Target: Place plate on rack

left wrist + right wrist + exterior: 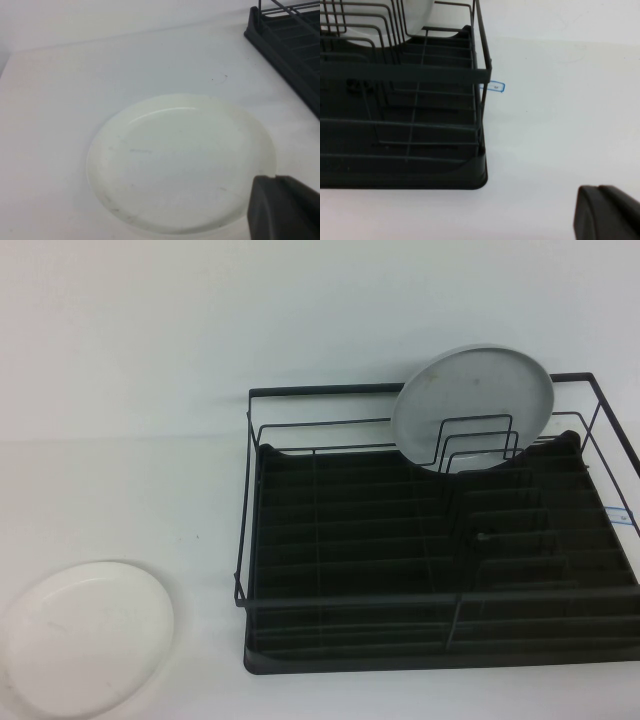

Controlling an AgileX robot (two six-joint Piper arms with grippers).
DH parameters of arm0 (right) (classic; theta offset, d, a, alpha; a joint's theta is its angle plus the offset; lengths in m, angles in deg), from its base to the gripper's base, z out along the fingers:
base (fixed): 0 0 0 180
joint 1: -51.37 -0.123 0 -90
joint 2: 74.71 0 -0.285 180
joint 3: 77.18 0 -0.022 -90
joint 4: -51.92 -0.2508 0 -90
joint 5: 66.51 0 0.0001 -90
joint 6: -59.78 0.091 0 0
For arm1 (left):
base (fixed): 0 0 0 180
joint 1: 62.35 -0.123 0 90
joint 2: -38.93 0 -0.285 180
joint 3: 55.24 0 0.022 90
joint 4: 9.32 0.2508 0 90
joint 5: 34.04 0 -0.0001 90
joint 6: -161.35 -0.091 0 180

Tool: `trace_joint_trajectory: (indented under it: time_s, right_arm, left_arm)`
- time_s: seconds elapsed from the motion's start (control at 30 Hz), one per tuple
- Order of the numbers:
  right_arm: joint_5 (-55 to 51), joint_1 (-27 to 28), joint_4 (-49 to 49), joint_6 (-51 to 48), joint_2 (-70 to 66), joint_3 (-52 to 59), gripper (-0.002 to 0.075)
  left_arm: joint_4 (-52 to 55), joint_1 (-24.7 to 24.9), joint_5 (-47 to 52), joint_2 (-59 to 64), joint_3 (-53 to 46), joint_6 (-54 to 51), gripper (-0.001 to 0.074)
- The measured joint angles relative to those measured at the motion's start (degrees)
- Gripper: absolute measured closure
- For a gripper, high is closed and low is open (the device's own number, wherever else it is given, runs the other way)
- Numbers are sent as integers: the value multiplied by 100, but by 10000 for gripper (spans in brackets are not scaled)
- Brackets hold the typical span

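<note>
On the tabletop (120,440), well apart from the rack (440,570) on its left side, the plate (85,637) lies flat and untouched, so the task is not yet begun. A grey plate (472,405) stands upright in the rear divider loops. The left gripper (285,207) hangs well above the table, in front of the plate; the right gripper (607,212) is beside the rack's corner. Both jaws are shut and empty. A small blue tag (497,87) carries no readable writing.
</note>
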Motion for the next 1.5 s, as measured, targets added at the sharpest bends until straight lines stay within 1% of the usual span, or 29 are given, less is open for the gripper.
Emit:
trace_joint_trajectory:
  time_s: [0.4,0.53,0.63,0.77,0.87,0.93,1.1,1.23,1.3,1.37,1.43,1.5]
  right_arm:
    - [0,-8,0,0,0,0,708]
    - [0,-8,0,0,0,0,708]
    - [24,-8,0,0,0,0,708]
    - [337,-8,0,0,0,0,708]
    - [811,-8,0,0,0,0,708]
    - [1323,-8,0,0,0,0,708]
    - [2290,-8,0,0,0,0,708]
    - [2590,-8,0,-30,0,0,708]
    - [2762,-8,0,-157,0,0,708]
    - [2941,-13,-11,-67,0,0,708]
    - [3056,-13,-54,113,0,0,708]
    - [3003,-13,-54,216,0,0,708]
  left_arm:
    - [73,0,0,0,0,87,735]
    - [85,0,-221,0,0,87,735]
    - [90,0,-906,0,0,102,735]
    - [-144,0,-2172,0,0,220,735]
    - [-239,0,-2719,0,0,222,735]
    - [-244,0,-2954,0,0,222,735]
    - [-281,0,-3121,0,0,222,735]
    - [-370,0,-3058,0,0,243,735]
    - [-685,0,-3029,0,0,498,735]
    - [-993,0,-3005,0,0,795,735]
    - [-1133,0,-2768,0,35,823,735]
    - [-1133,0,-2338,0,333,832,735]
